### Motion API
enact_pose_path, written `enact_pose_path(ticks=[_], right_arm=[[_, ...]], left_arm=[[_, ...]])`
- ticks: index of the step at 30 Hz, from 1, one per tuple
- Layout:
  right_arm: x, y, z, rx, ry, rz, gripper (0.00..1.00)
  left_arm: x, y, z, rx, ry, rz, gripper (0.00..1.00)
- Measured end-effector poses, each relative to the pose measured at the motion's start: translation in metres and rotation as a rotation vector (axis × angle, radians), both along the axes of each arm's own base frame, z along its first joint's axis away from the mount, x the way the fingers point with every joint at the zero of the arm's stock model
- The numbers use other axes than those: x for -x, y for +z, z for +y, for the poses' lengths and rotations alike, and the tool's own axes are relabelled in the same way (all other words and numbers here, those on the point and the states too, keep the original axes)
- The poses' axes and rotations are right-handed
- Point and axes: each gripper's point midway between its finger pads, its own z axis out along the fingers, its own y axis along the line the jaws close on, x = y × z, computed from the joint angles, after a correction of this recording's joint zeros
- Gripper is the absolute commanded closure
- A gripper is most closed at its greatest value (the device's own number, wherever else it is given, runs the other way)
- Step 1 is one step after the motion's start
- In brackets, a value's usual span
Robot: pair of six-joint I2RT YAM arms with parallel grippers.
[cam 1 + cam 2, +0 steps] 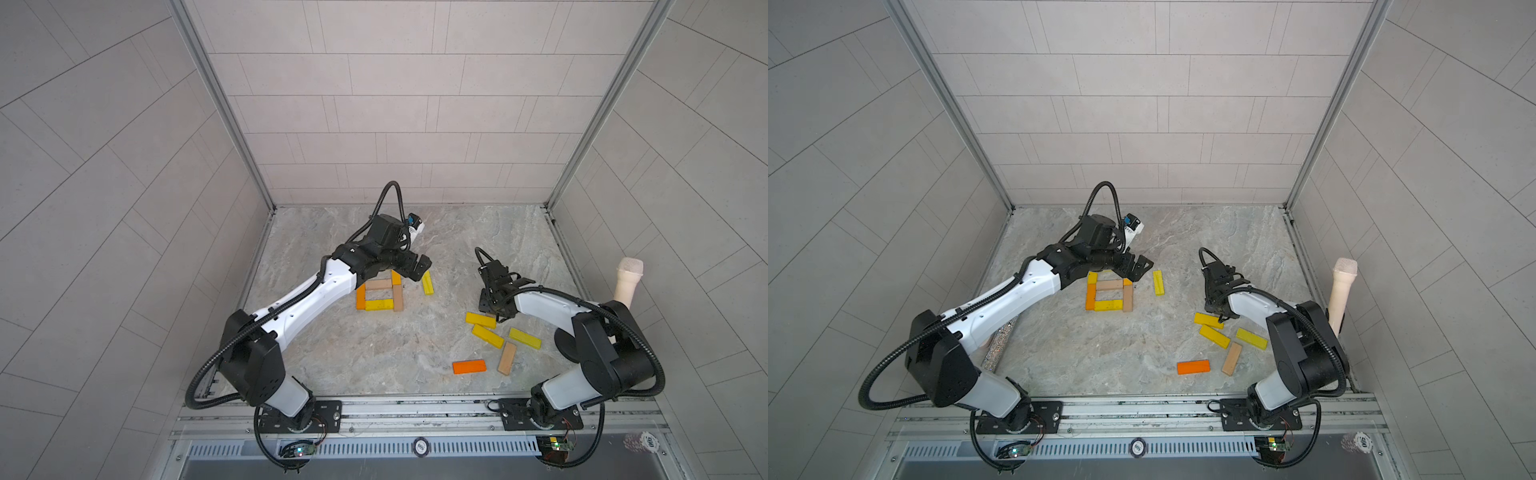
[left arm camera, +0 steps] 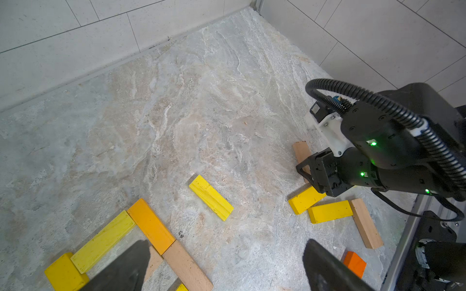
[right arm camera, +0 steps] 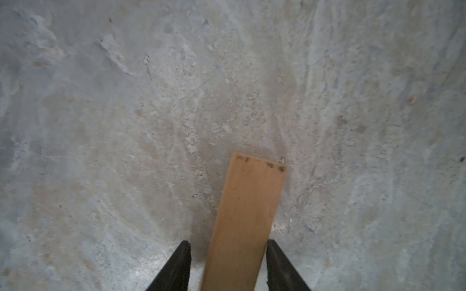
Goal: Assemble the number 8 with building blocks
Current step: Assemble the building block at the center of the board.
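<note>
right claw: astride the tan block; one finger touches its edge, a gap at the other; not clamped yet
tan block: flat on worktop, right side, just beside loose yellow blocks
long axis: runs straight ahead from the claw, so closing goes across the narrow width
nearer arm: right; left claw spread wide, well apart, over the number 8
writing: round tag reads 500; no brands legible
</note>
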Motion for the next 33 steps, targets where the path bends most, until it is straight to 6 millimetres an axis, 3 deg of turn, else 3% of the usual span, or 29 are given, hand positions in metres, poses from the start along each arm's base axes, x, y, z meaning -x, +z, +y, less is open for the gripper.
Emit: enact_pose_path(ticks=[8,12,19,25,30,33], right_arm=[[-0.009,-0.001,0.006,-0.014,0.035,-0.01,0.71],[-0.021,0.007,0.016,-0.019,0.084,-0.02,0.75],[-0.06,0.024,0.064,-0.02,0.256,-0.05,0.75],[-0.081,0.013,0.105,-0.005,0.39,-0.012,0.75],[-0.092,0.005,0.127,0.008,0.447,0.011,0.75],[-0.095,0.007,0.135,0.011,0.467,0.01,0.69]], left_arm=[[0.0,0.0,0.0,-0.002,0.003,-0.001,0.0],[-0.001,0.0,0.001,-0.002,0.003,-0.001,0.0],[-0.005,0.0,0.006,-0.002,0.019,-0.001,0.0],[-0.016,0.005,0.021,0.02,0.067,0.0,0.0],[-0.025,0.011,0.032,0.041,0.099,-0.008,0.0],[-0.024,0.013,0.033,0.047,0.099,-0.014,0.0]])
